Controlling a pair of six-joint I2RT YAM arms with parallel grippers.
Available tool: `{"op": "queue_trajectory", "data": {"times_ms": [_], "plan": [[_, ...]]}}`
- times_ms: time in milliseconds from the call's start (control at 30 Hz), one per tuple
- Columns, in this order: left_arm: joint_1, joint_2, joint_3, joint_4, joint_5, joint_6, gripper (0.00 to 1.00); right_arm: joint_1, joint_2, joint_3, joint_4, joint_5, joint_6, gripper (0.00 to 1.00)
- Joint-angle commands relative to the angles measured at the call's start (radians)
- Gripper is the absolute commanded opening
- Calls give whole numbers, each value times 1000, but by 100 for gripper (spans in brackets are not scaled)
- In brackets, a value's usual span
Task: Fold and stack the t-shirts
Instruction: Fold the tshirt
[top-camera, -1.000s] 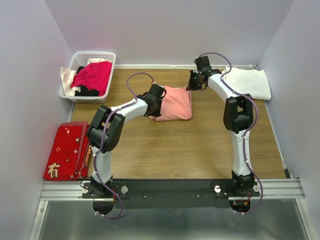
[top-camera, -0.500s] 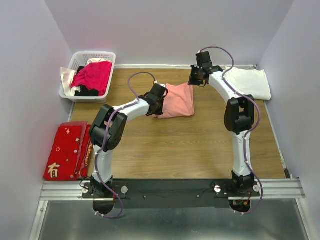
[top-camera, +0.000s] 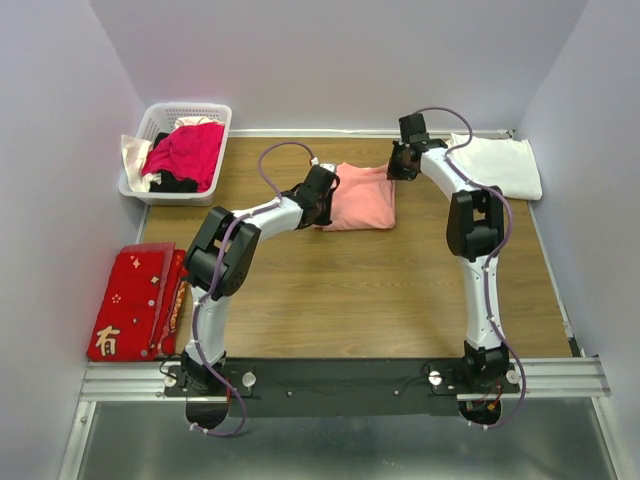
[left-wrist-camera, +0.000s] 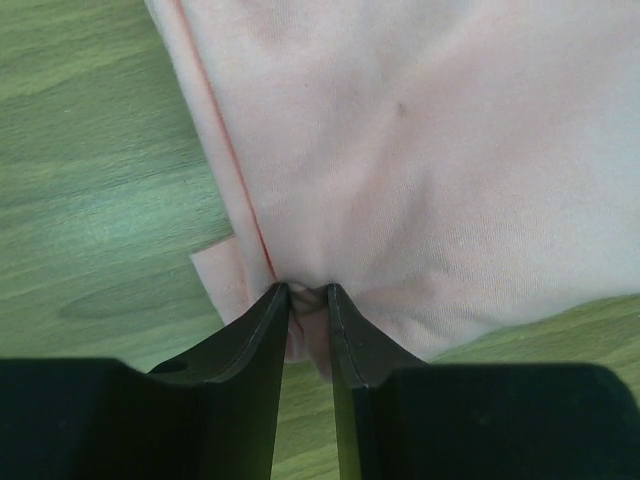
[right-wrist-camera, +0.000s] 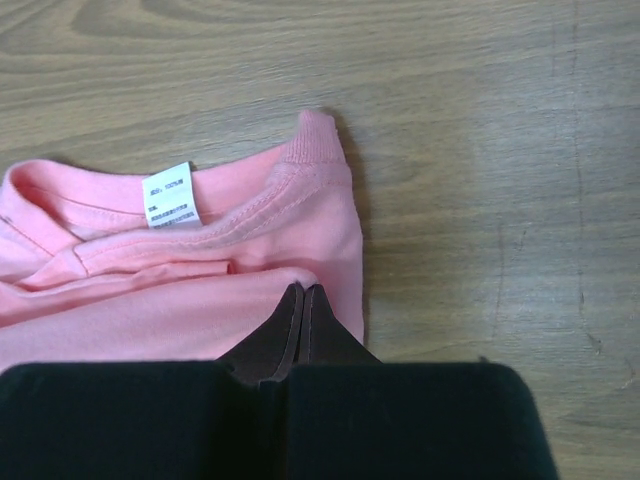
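The salmon-pink t-shirt (top-camera: 362, 197) lies folded on the wooden table at the back centre. My left gripper (top-camera: 325, 196) is part open on its left edge; in the left wrist view a fold of pink cloth (left-wrist-camera: 420, 150) is pinched between the fingers (left-wrist-camera: 305, 292). My right gripper (top-camera: 396, 166) is shut on the shirt's far right corner; the right wrist view shows the pink cloth (right-wrist-camera: 180, 300), its collar and a white label (right-wrist-camera: 170, 196) above my gripper (right-wrist-camera: 303, 292). The white t-shirt (top-camera: 495, 164) lies folded at the back right.
A white basket (top-camera: 172, 112) with magenta and other clothes stands at the back left. A flat red cloth with gold characters (top-camera: 130, 300) lies at the left edge. White walls close the table on three sides.
Both grippers have moved right and towards the back, dragging the pink t-shirt with them. It now lies flatter and nearer the white t-shirt.
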Motion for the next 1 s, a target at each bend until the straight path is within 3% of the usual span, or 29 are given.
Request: {"op": "queue_trajectory", "data": {"times_ms": [0,167,400,567,700,967], "plan": [[-9,151,-88,-218,45,5,33,-26,43,13,12,65,-4,1],[-17,112,-70,-202,34,35,32,-24,50,28,12,23,-18,1],[-26,17,-21,-164,-30,67,32,-24,-9,36,14,-41,-30,32],[-26,-56,17,-150,-90,65,32,-26,-81,11,16,-61,-36,47],[-26,-102,62,-170,-136,50,32,-24,-139,-44,17,-80,-38,68],[33,-133,157,-231,-205,4,33,-26,-251,-269,100,-242,-67,84]]}}
